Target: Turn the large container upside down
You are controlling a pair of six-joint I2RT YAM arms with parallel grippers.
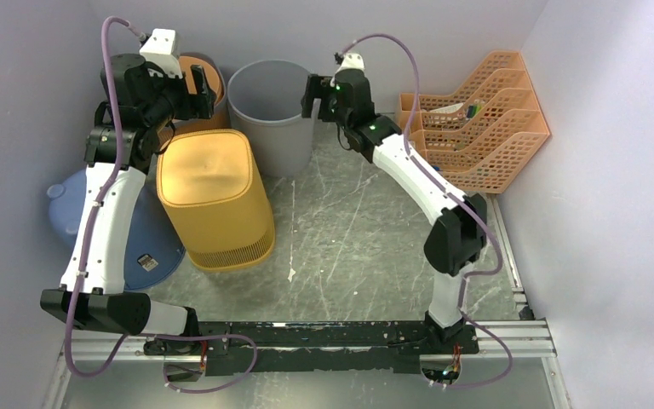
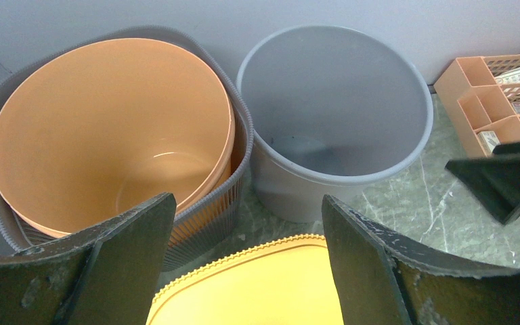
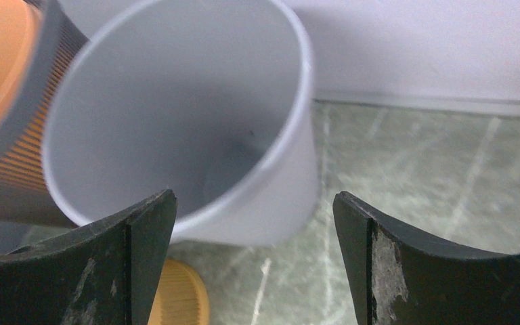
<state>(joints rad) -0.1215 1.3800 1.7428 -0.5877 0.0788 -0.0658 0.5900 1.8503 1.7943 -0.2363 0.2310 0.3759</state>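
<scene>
Right claw gapes wide and empty beside the rim of the upright grey bin. Left claw is wide and empty too, above the far edge of the yellow large container. That container stands mid-left on the surface, closed base apparently up, so the flip looks done. Next: close the right claw.

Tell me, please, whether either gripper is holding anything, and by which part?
Nothing is held: the left gripper and the right gripper both show open, empty jaws.
</scene>
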